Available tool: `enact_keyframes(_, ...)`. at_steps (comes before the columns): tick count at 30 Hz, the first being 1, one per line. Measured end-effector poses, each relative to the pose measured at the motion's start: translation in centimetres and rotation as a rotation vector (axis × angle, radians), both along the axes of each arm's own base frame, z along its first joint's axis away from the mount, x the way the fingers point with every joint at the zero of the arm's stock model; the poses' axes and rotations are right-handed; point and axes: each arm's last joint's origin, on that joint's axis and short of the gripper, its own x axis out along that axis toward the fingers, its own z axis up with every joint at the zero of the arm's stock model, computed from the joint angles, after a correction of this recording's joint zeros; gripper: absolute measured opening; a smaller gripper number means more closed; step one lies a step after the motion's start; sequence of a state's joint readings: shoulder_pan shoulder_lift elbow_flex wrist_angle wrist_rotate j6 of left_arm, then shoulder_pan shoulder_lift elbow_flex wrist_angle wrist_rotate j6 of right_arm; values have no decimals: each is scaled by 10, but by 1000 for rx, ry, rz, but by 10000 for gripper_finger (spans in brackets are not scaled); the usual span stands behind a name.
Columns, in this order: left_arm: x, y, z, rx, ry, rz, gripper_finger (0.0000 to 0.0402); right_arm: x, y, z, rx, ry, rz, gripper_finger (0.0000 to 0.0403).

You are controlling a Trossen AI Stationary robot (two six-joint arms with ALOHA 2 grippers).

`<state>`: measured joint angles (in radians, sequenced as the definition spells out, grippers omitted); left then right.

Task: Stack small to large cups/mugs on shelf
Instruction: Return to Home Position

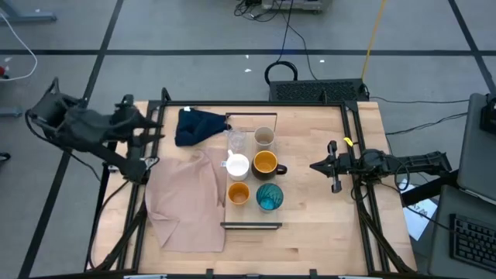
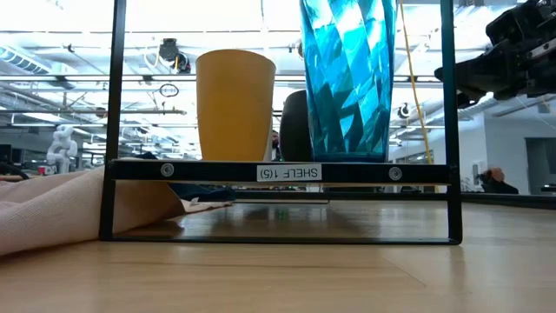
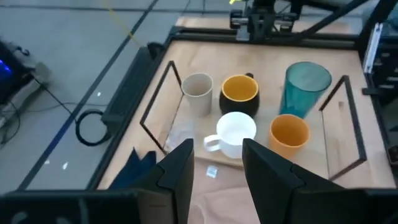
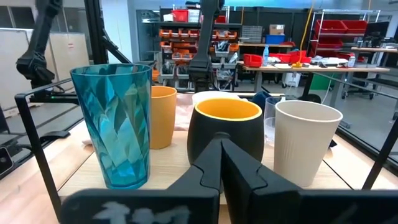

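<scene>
Six cups stand on the light-wood shelf, which runs from far to near mid-table: a clear glass, a beige-grey cup, a white mug, a dark mug with orange inside, a small orange cup and a teal ribbed tumbler. My left gripper is open and empty, raised at the table's left edge. My right gripper is shut and empty, right of the dark mug, pointing at it.
A beige cloth lies left of the shelf, its edge under the shelf. A dark blue cloth is bunched at the far left. Black frame rails run along the table's sides. Bare wood lies near and right of the shelf.
</scene>
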<state>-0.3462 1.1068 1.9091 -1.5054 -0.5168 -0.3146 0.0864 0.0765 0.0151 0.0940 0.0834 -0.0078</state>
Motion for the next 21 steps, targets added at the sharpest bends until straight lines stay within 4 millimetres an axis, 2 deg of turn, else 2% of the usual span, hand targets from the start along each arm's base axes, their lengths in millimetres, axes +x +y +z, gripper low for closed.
enact_keyframes(4, -17, 0, -35, -22, -58, -14, 138, 0, 0, 0, 17, 0, 1, 0)
enact_keyframes(11, -32, 1, -119, -71, -242, -125, 138, 0, 0, 1, 27, -7, 1, 0)
enact_keyframes(16, -27, -7, -176, -97, -442, -323, 138, 0, 0, 1, 27, -7, 1, 0)
enact_keyframes(21, -16, -17, -218, -98, -581, -455, 138, 0, 0, 1, 27, -7, 1, 0)
